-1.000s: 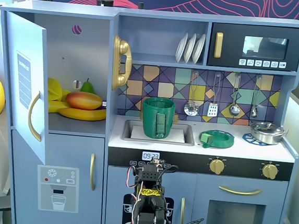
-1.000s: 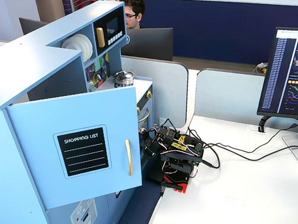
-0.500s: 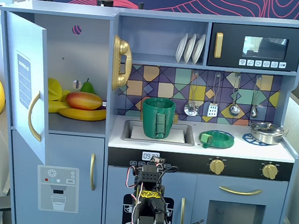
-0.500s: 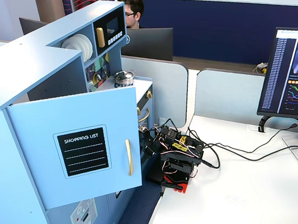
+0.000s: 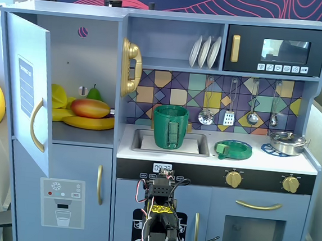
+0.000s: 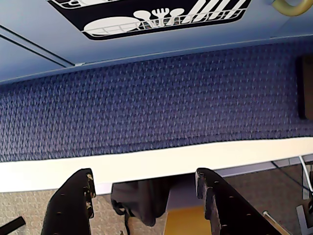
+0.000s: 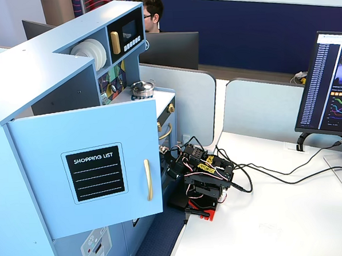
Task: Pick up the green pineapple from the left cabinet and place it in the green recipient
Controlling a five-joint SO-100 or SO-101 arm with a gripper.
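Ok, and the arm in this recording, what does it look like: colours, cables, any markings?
The arm is built from black printed segments with exposed servos. Thin red, white and black wires loop around its upper joints, and a yellow-and-black patterned band sits on its middle. In a fixed view a red part shows at its base. The claw has two matte black fingers, dotted with small holes.
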